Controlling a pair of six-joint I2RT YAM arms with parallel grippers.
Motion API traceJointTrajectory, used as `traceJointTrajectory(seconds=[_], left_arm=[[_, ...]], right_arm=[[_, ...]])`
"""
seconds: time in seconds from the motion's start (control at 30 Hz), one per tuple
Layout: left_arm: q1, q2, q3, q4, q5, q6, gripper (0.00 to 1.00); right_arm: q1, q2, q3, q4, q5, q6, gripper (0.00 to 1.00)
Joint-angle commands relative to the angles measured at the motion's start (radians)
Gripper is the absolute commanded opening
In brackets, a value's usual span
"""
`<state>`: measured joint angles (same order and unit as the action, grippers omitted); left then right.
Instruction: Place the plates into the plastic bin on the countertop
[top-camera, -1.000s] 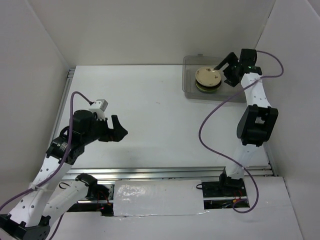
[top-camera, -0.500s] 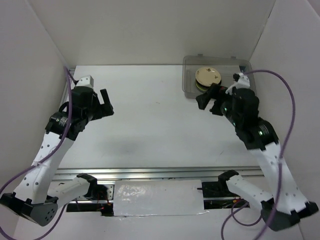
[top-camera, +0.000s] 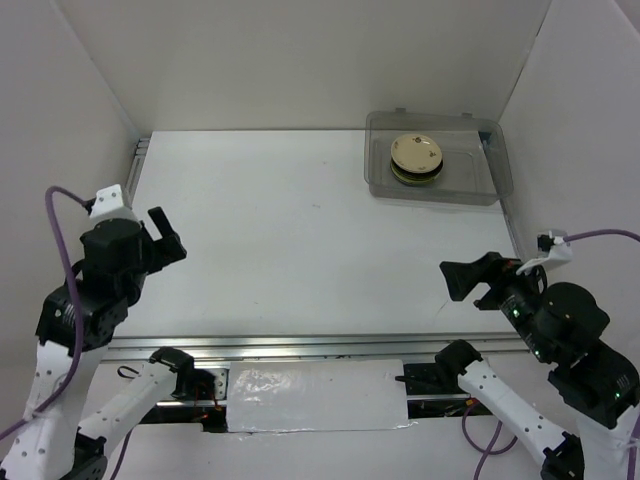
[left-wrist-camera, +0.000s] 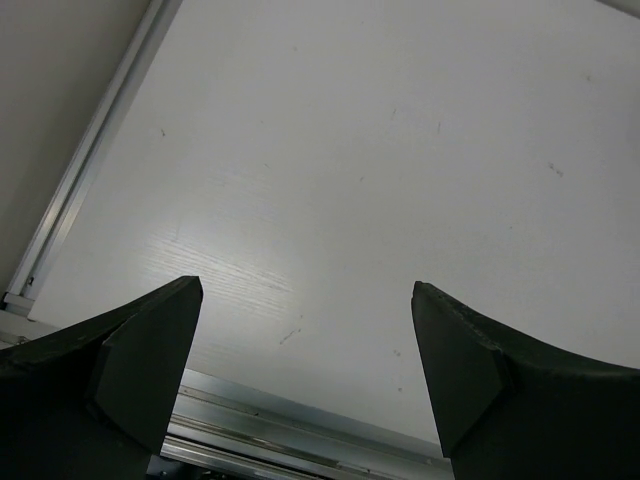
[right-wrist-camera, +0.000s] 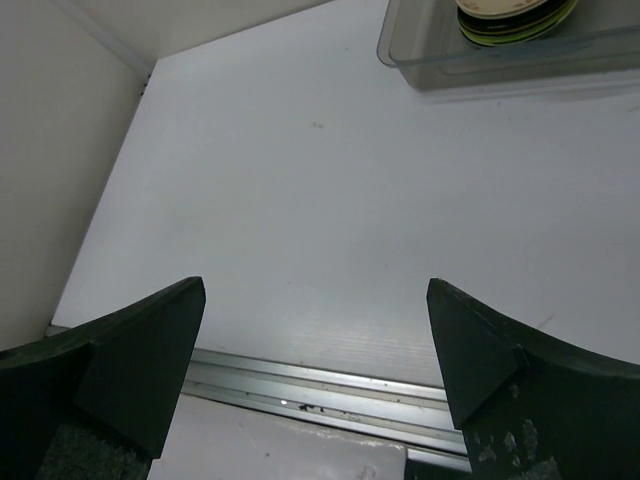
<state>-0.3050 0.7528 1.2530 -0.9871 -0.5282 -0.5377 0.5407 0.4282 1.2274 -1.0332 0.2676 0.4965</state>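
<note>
Right hand: your right hand (top-camera: 472, 283) is released, jaws spread wide with nothing between them. The wrist view (right-wrist-camera: 315, 300) shows only bare table in the gap.
Left hand: your left hand (top-camera: 165, 238) is also released and empty. Its own view (left-wrist-camera: 305, 300) shows nothing between the fingers.
Change, right: a second ago this hand hung over the bin beside the stack. It has since drawn all the way back and now hangs high above the table.
Change, left: this hand has moved further to the left and risen.
Plates: the plates (top-camera: 417, 158) sit in one stack inside the bin, a cream one uppermost with green and dark edges beneath. The stack looks unchanged over that second. You cannot count it from here.
Bin: the bin (top-camera: 480, 185) lies well ahead of your right hand and a little to its left. From your left hand it is ahead and far off to the right.
Table: no plate shows loose on the table (top-camera: 300, 220) in front of either hand.
Meaning: with both hands withdrawn and empty and every visible plate in the bin, the job looks done or very nearly so.
Check: confirm the stack holds the full set before you stop.
</note>
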Motion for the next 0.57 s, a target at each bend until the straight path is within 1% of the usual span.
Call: traceJointTrajectory(seconds=[0.0,0.13,0.23,0.53], left_arm=[[0.004,-0.055,-0.016,-0.044,0.028,-0.024,0.99],[0.003,-0.151,-0.046,-0.055,0.054,-0.034,0.99],[0.004,-0.187,-0.058,-0.062,0.053,-0.038,0.99],[0.004,-0.188,-0.063,-0.082,0.050,-0.045,0.99]], right_arm=[[-0.004,-0.040,-0.006,-0.086,0.008,-0.038,1.00],[-0.018,-0.051,-0.023,-0.105,0.035,-0.055,1.00],[-0.018,-0.055,-0.039,-0.093,0.053,-0.050,1.00],[-0.021,-0.065,-0.023,-0.067,0.041,-0.046,1.00]])
